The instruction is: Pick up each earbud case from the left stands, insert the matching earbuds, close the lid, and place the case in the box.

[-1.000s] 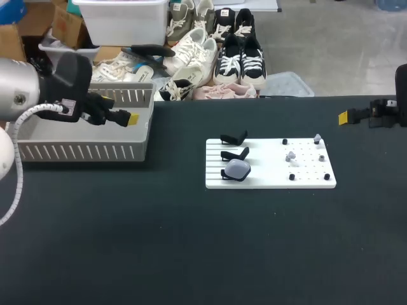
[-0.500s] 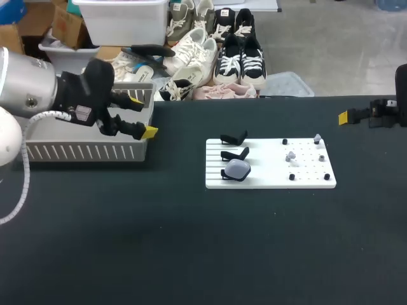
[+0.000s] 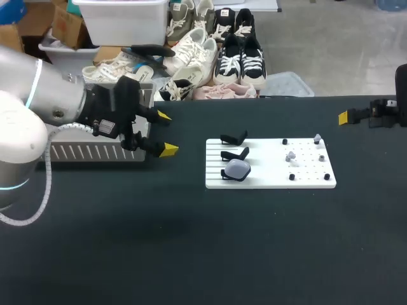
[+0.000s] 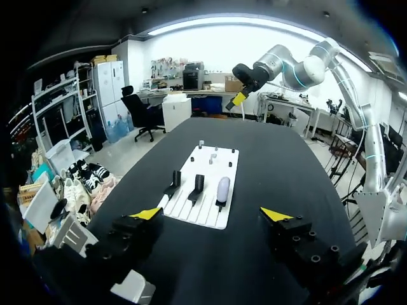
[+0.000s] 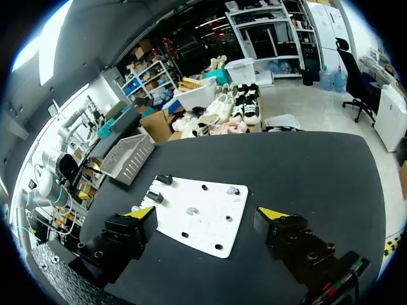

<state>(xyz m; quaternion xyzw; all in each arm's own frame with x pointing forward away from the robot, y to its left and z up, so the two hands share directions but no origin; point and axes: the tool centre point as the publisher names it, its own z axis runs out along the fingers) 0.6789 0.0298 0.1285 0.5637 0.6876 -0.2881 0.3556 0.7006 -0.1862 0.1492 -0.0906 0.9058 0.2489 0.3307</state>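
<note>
Left pincer (image 3: 166,133), released wide, hangs near the board (image 3: 305,181); straddle the case (image 3: 237,169) squarely, then clench gently.

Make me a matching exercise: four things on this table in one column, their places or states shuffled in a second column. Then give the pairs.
Column one:
1. earbud case
2. left gripper
3. box
4. earbuds

Column two:
a. at the table's far left edge
b. open, between the box and the white board
c. on the board's right half
d. on the stand nearest the robot

Pairs: 1-d, 2-b, 3-a, 4-c.
</note>
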